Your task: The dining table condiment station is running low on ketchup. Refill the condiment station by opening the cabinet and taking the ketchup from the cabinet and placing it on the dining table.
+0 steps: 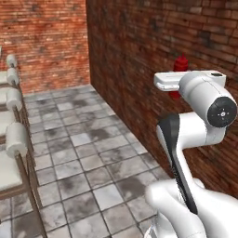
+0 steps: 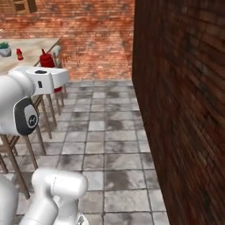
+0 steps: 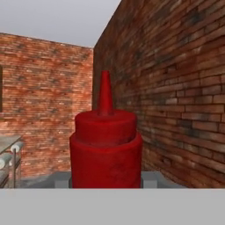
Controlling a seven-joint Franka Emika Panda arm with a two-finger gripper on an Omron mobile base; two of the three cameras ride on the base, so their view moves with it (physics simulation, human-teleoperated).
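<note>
Centre of the hand view: the gripper (image 3: 105, 186) is clenched round the ketchup (image 3: 105, 154), a probably light, squeezable, smooth bottle best held mid-body.

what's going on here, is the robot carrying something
Yes. The white arm's gripper is shut on the ketchup, a red squeeze bottle held upright with its pointed nozzle up. It is in the air beside a brick wall, above a grey tiled floor. The dining table with its stools lies off to the arm's left, so the bottle has not been set down yet.
</note>
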